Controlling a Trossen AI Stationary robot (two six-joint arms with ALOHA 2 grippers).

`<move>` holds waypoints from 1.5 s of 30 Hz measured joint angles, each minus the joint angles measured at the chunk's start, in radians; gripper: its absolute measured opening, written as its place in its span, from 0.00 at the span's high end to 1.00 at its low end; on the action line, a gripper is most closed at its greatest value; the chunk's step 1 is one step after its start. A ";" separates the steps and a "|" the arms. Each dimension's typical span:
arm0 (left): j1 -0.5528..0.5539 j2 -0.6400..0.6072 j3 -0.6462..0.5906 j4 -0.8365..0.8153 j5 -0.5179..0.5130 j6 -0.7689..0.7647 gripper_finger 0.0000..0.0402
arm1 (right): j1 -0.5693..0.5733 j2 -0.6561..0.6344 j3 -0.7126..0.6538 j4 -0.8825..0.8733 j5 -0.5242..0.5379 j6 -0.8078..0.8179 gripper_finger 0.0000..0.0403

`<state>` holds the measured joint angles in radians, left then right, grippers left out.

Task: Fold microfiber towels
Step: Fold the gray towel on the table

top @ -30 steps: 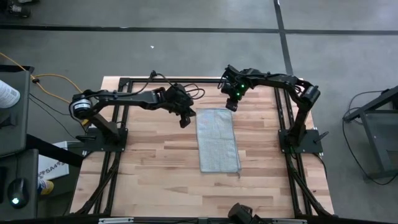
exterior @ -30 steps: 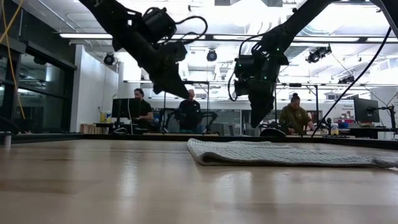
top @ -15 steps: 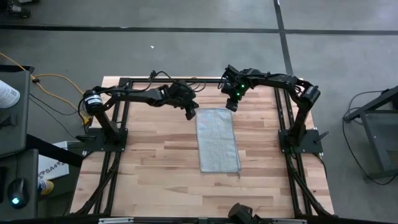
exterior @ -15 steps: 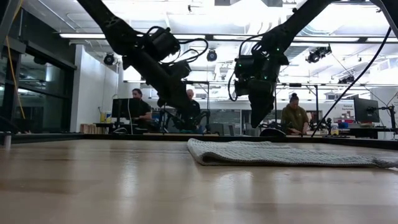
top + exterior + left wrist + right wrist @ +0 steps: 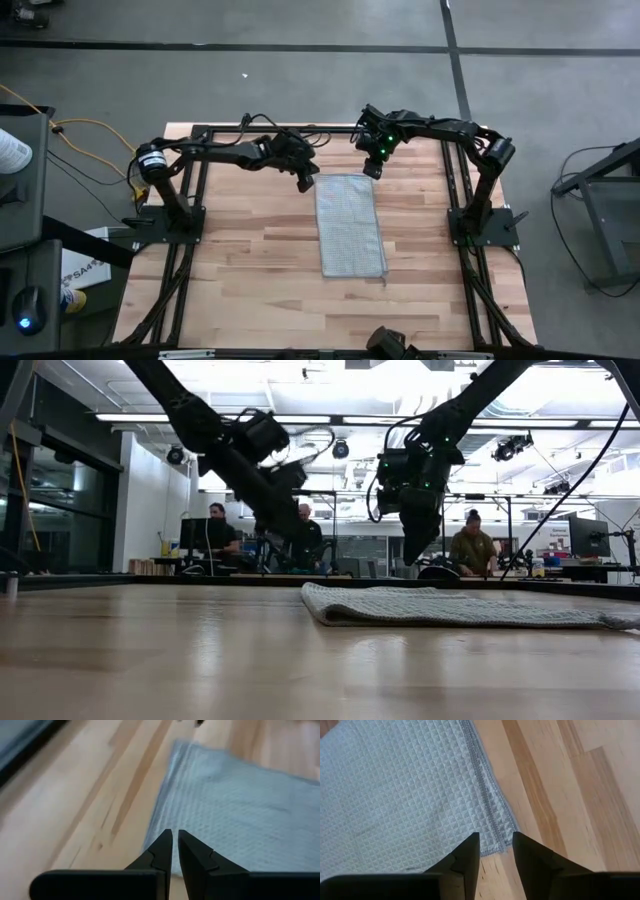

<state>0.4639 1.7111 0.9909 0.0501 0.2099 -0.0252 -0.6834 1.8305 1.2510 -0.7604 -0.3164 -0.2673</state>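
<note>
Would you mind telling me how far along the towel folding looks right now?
Done: the towel lies on the table as a narrow strip, so one fold appears made. In hand: the left gripper, nearly shut, and the right gripper, open, each hover at a corner of its far end, gripping nothing. Left: grasping those corners and folding the strip across.

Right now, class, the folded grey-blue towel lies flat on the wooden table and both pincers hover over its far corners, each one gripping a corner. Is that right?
Not quite. Neither pincer grips anything: the right wrist view shows the right pincer open above the towel corner, and the left pincer hovers nearly shut, empty. The rest holds.
</note>
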 joint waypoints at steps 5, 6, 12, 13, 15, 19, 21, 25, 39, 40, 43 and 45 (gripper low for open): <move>0.039 0.035 0.000 0.009 0.118 -0.032 0.92 | 0.000 0.000 0.000 0.007 0.000 -0.024 0.72; 0.048 0.039 0.000 0.000 0.156 -0.034 0.92 | 0.000 0.000 0.000 0.008 0.000 -0.026 0.72; 0.084 0.043 -0.001 0.007 0.264 -0.045 0.82 | -0.011 0.000 0.000 0.009 -0.003 -0.052 0.72; 0.091 0.043 0.003 0.002 0.277 -0.054 0.79 | -0.017 0.000 0.000 0.007 -0.003 -0.052 0.72; 0.102 0.044 0.017 -0.011 0.300 -0.058 0.74 | -0.033 0.000 0.000 0.007 -0.015 -0.051 0.72; 0.102 0.065 0.064 -0.058 0.342 -0.058 0.69 | -0.070 0.000 0.000 -0.003 -0.098 -0.023 0.72; 0.099 0.089 0.100 -0.083 0.361 -0.054 0.68 | -0.082 0.000 0.000 -0.015 -0.123 -0.019 0.70; 0.099 0.163 0.176 -0.161 0.361 -0.030 0.68 | -0.092 0.000 0.000 -0.037 -0.130 -0.016 0.66; 0.099 0.238 0.243 -0.211 0.325 0.021 0.68 | -0.092 0.089 0.000 -0.007 -0.129 -0.025 0.59; 0.100 0.238 0.243 -0.210 0.324 0.021 0.68 | -0.091 0.096 0.000 0.000 -0.128 -0.028 0.59; 0.100 0.238 0.243 -0.211 0.288 0.028 0.68 | -0.092 0.107 0.000 0.030 -0.126 -0.042 0.58; 0.100 0.238 0.243 -0.210 0.255 0.043 0.68 | -0.098 0.108 0.000 0.040 -0.126 -0.048 0.58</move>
<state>0.5636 1.9491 1.2339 -0.1603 0.4645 0.0180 -0.7813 1.9385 1.2507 -0.7202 -0.4419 -0.3157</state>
